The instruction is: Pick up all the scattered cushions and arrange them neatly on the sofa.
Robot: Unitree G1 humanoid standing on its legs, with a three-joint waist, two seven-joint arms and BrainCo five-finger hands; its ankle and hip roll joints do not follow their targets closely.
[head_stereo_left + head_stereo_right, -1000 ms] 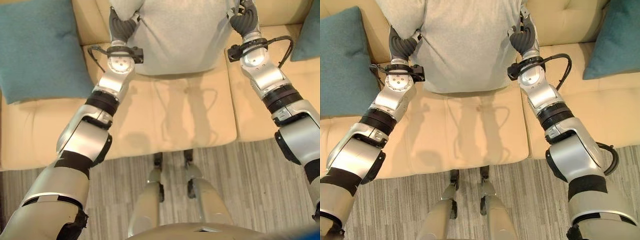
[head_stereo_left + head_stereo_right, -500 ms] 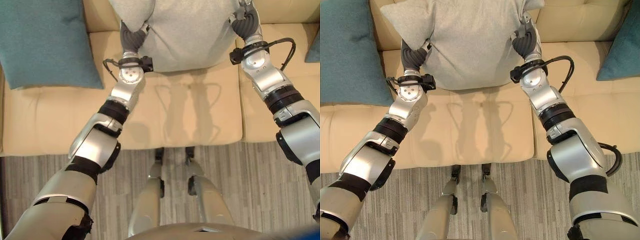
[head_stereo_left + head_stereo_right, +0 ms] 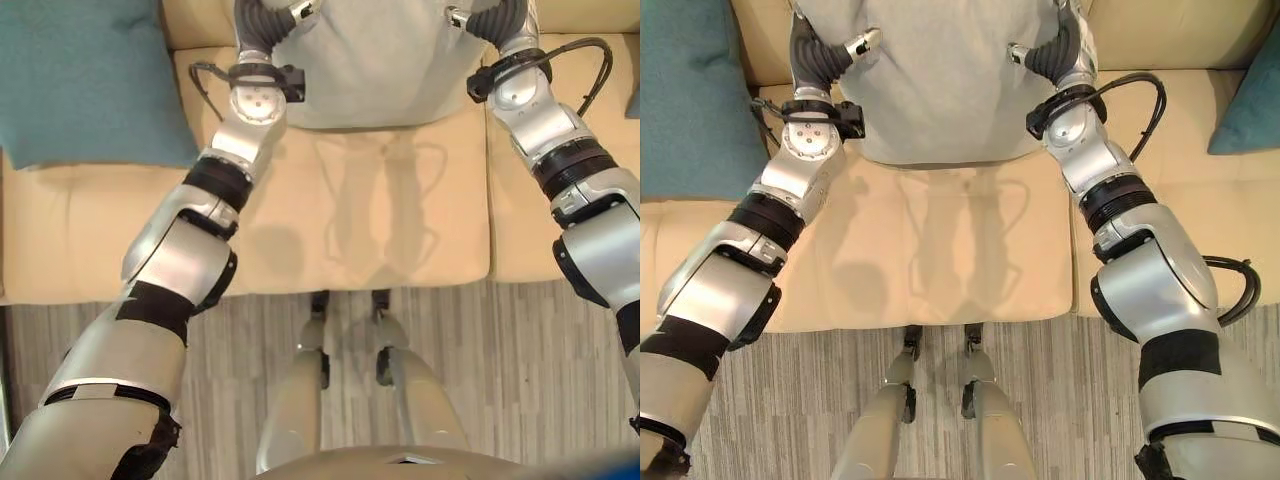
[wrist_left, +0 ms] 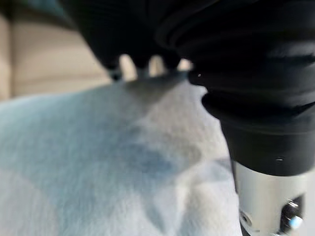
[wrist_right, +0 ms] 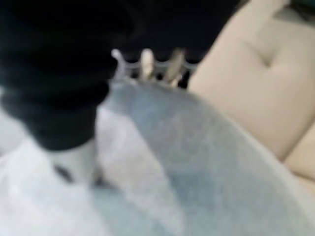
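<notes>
A large light grey cushion [image 3: 940, 80] stands on the middle seat of the beige sofa [image 3: 380, 220], against the backrest. My left hand [image 3: 815, 55] is letting go of its left edge, thumb on the front face and fingers [image 4: 142, 61] spread behind. My right hand [image 3: 1065, 50] is letting go of the right edge the same way, with its fingers [image 5: 147, 64] spread. A teal cushion [image 3: 80, 80] leans on the left seat. Another teal cushion [image 3: 1250, 110] rests at the far right of the sofa.
The front half of the middle seat lies bare below the grey cushion. Grey striped flooring [image 3: 520, 380] runs along the sofa's front edge.
Both hands have carried the grey cushion farther back towards the backrest, and their thumbs now show on its front face. The view has shifted a little too.
</notes>
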